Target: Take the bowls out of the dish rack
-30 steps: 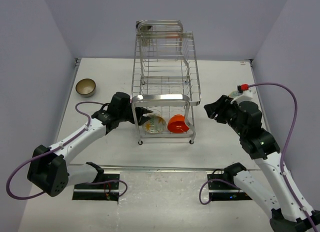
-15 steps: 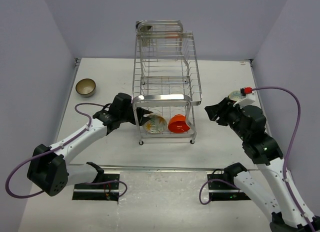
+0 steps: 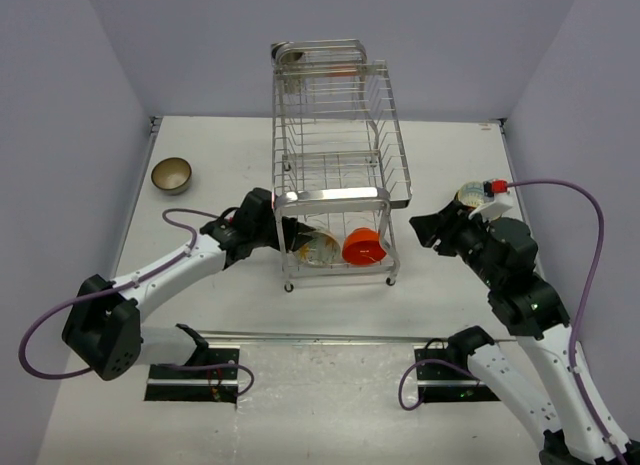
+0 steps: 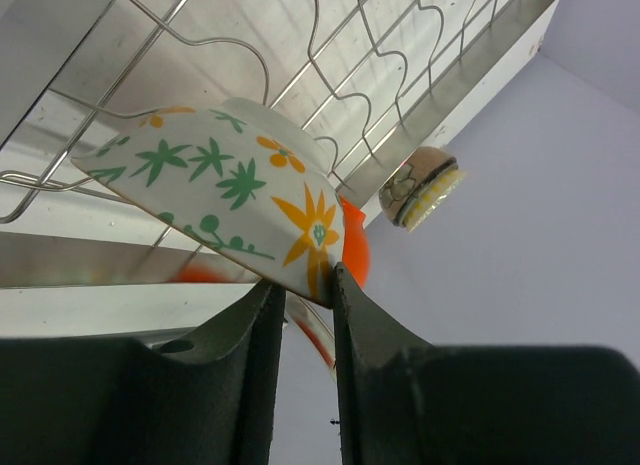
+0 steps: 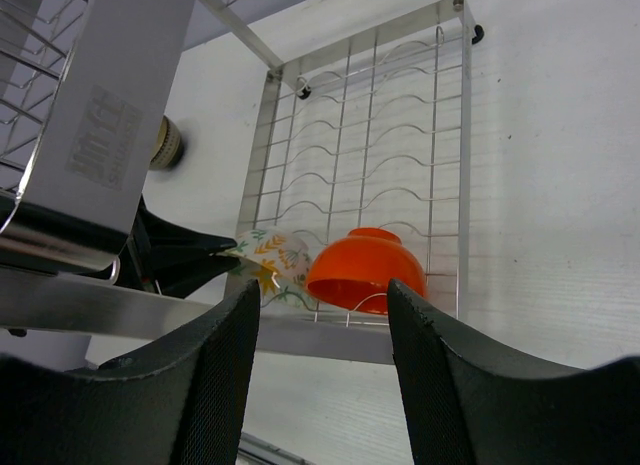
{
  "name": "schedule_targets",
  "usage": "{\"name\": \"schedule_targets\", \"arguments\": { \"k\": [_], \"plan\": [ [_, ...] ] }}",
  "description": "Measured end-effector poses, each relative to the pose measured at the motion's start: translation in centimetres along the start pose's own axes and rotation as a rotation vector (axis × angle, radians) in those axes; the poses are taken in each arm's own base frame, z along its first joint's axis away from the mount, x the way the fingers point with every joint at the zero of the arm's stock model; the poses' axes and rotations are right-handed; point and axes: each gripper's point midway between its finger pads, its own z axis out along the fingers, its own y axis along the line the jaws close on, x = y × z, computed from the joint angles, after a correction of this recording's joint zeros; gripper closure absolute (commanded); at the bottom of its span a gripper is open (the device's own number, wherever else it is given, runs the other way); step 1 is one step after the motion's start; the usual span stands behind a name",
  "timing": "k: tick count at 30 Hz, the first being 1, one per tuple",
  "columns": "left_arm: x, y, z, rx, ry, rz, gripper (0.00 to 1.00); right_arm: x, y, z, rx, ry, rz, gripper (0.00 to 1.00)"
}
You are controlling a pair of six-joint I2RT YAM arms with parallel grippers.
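Note:
The chrome dish rack (image 3: 340, 155) stands mid-table. On its lower tier sit the pale patterned bowl (image 3: 318, 247) and the orange-red bowl (image 3: 362, 247), both tipped. My left gripper (image 3: 291, 232) reaches into the lower tier from the left. In the left wrist view my left gripper (image 4: 305, 285) is shut on the patterned bowl's (image 4: 230, 185) rim, with the orange bowl (image 4: 355, 255) behind it. My right gripper (image 3: 425, 228) is open and empty to the right of the rack. In the right wrist view my right gripper (image 5: 325, 325) faces the orange bowl (image 5: 365, 270) and the patterned bowl (image 5: 270, 260).
The brown bowl (image 3: 171, 175) stands on the table at the far left. The greenish bowl (image 3: 470, 193) stands on the table at the right, close behind my right wrist. The rack's shiny front bar (image 3: 330, 196) hangs above the two bowls. Walls close the table on three sides.
My left gripper has pushed further right into the lower tier and closed on the patterned bowl. The rack and its bowls have shifted slightly right. The right arm has barely moved.

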Motion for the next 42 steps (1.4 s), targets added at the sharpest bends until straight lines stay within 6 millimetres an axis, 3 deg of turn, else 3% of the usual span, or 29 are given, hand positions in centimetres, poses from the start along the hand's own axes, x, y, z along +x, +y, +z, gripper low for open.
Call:
{"name": "schedule_targets", "arguments": {
  "k": [5, 8, 22, 32, 42],
  "plan": [
    [-0.3, -0.1, 0.0, 0.021, -0.002, -0.016, 0.78, 0.7, -0.2, 0.2, -0.002, 0.021, 0.0, 0.46],
    [-0.5, -0.2, -0.3, 0.035, 0.013, -0.038, 1.0, 0.9, -0.3, 0.2, 0.002, 0.028, -0.001, 0.46],
    [-0.6, -0.7, -0.9, 0.107, 0.061, -0.043, 1.0, 0.9, -0.4, -0.5, -0.001, 0.019, -0.009, 0.45],
    [-1.0, -0.5, -1.5, 0.15, 0.061, 0.026, 1.0, 1.2, -0.7, 0.2, 0.018, 0.046, -0.022, 0.45],
    [-3.7, -1.6, -2.9, 0.259, 0.016, 0.087, 1.0, 0.6, -0.8, 0.3, 0.04, 0.04, -0.041, 0.45]
  ]
}}
